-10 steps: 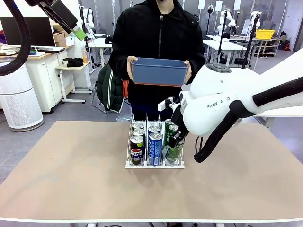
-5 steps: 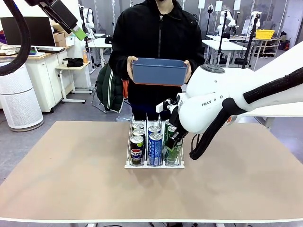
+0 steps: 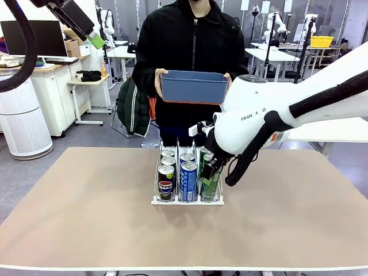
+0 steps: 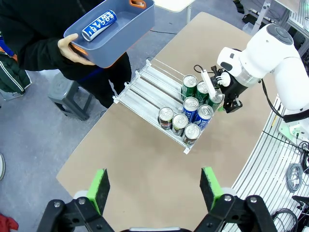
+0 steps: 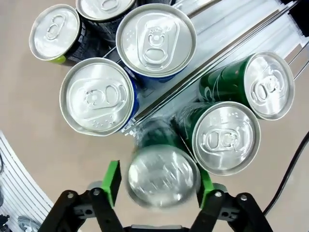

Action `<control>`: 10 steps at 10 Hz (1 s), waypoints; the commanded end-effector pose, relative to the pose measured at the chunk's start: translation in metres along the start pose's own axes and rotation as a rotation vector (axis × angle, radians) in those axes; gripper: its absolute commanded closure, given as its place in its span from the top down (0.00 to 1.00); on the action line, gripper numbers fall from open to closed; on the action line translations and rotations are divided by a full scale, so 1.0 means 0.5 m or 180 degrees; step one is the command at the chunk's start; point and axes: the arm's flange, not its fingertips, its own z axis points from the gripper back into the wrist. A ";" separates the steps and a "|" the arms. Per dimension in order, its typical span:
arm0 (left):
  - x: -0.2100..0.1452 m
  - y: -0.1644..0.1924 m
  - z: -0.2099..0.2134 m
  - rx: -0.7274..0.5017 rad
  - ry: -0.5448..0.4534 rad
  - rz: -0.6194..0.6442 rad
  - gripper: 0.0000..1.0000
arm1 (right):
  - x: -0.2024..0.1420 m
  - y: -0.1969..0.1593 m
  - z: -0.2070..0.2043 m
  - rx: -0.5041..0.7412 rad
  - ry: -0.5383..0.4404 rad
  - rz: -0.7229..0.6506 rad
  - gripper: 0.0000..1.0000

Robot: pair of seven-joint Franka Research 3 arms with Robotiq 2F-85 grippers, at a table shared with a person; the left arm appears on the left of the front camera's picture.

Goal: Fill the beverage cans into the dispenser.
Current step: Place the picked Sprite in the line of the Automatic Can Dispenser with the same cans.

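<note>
At the centre of the front view, the white dispenser (image 3: 187, 201) stands on the tan desk (image 3: 86, 218) with cans gathered toward its low front lip. Its picture-left lane holds three black cans, the front one a Pepsi can (image 3: 166, 185); the middle lane holds two blue cans (image 3: 188, 181); the picture-right lane holds green ones. The right claw (image 3: 211, 172) reaches down from the picture's right over that last lane and is clenched on the front green can (image 3: 211, 185), just behind the lip.

From the right wrist camera, the right claw (image 5: 161, 186) has its green pads (image 5: 113, 181) on either side of this green can (image 5: 163, 176), whose silver top is blurred. Two more green cans (image 5: 227, 137) stand behind it in the same lane, and silver tops of the blue and black rows fill the upper left.

At the upper left of the front view, the left claw (image 3: 86, 29) hangs high above the desk. Its wrist camera shows the left claw (image 4: 154, 188) released, fingers wide apart with nothing between them, looking down on the dispenser (image 4: 145, 84), whose rear half lies bare.

Beyond the desk a person holds a blue bin (image 3: 193, 86) in both hands (image 3: 159, 80). Inside the bin (image 4: 140, 21) lies one Pocari Sweat can (image 4: 99, 25) on its side.
</note>
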 end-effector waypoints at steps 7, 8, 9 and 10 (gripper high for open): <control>-0.003 0.000 -0.001 -0.0012 0.0004 -0.0003 1.00 | -0.003 0.019 0.139 -0.0035 -0.0231 0.0037 1.00; -0.003 0.000 -0.001 -0.0012 0.0004 -0.0003 1.00 | -0.018 0.026 0.167 -0.0082 -0.0321 0.0026 1.00; -0.003 0.000 -0.001 -0.0012 0.0004 -0.0003 1.00 | -0.030 0.036 0.190 -0.0120 -0.0451 0.0052 1.00; -0.003 0.000 -0.001 -0.0012 0.0004 -0.0003 1.00 | -0.038 0.042 0.210 -0.0140 -0.0567 0.0049 1.00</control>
